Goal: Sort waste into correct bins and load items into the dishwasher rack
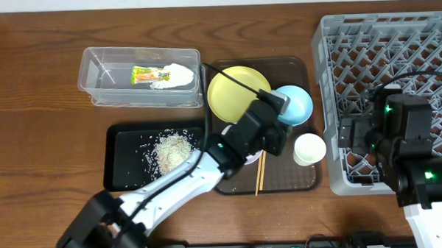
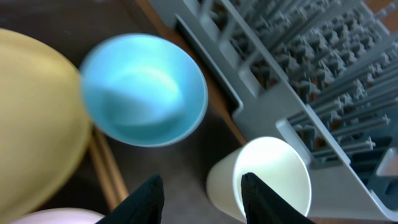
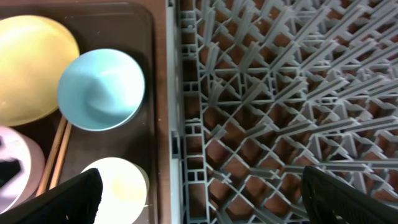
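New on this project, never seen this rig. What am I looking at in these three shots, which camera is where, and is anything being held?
Two robot arms work at a wooden table. The overhead view looks straight down; the other two come from cameras on each wrist, with that arm's own dark fingers at the bottom edge.

The left gripper is open above the brown tray, close to the white cup. The right gripper is open at the grey rack. Neither holds anything.

The tray also carries a yellow plate, a blue bowl, chopsticks and a pinkish bowl. The clear tub holds a wrapper; the black tray holds rice scraps.
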`<state>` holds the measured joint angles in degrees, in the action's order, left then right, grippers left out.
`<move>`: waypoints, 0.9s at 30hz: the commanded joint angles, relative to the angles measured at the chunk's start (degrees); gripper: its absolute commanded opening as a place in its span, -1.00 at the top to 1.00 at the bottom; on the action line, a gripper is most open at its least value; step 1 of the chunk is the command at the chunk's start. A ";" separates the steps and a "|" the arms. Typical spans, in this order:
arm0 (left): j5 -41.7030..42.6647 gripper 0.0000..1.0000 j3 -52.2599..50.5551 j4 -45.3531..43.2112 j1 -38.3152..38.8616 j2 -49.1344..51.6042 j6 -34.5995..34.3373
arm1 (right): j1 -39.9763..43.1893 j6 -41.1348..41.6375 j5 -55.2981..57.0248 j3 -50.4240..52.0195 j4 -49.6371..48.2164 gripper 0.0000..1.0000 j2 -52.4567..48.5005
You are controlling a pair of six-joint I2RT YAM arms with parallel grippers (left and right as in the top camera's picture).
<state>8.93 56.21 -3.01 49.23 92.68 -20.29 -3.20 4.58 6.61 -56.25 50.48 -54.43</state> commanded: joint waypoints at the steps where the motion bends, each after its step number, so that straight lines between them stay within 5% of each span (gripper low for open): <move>1: 0.92 0.13 0.68 -0.83 1.68 3.91 -1.27 | -0.46 1.62 2.38 -1.18 0.02 -0.99 0.57; 10: 0.92 0.15 0.66 -1.36 4.59 10.84 -1.22 | -0.46 1.60 2.38 -1.18 1.29 -0.98 0.44; 12: 0.92 0.33 0.66 -1.14 4.59 10.86 -1.22 | -0.46 1.60 2.38 -1.18 1.46 -0.98 0.44; 15: 0.92 0.88 0.66 -0.96 4.55 10.82 -1.22 | -0.46 1.60 2.38 -1.18 1.77 -0.98 0.44; 23: 1.40 0.88 0.68 1.40 0.98 3.98 -1.62 | -0.46 1.60 1.86 -1.16 1.62 -0.98 -0.81; 27: 7.15 0.88 0.68 3.21 -5.16 -1.92 -7.54 | -0.46 0.55 -4.07 -1.16 1.57 -0.98 -3.76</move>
<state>11.51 56.18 -0.08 48.95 96.71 -23.03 -3.20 5.48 7.09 -56.27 52.07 -56.05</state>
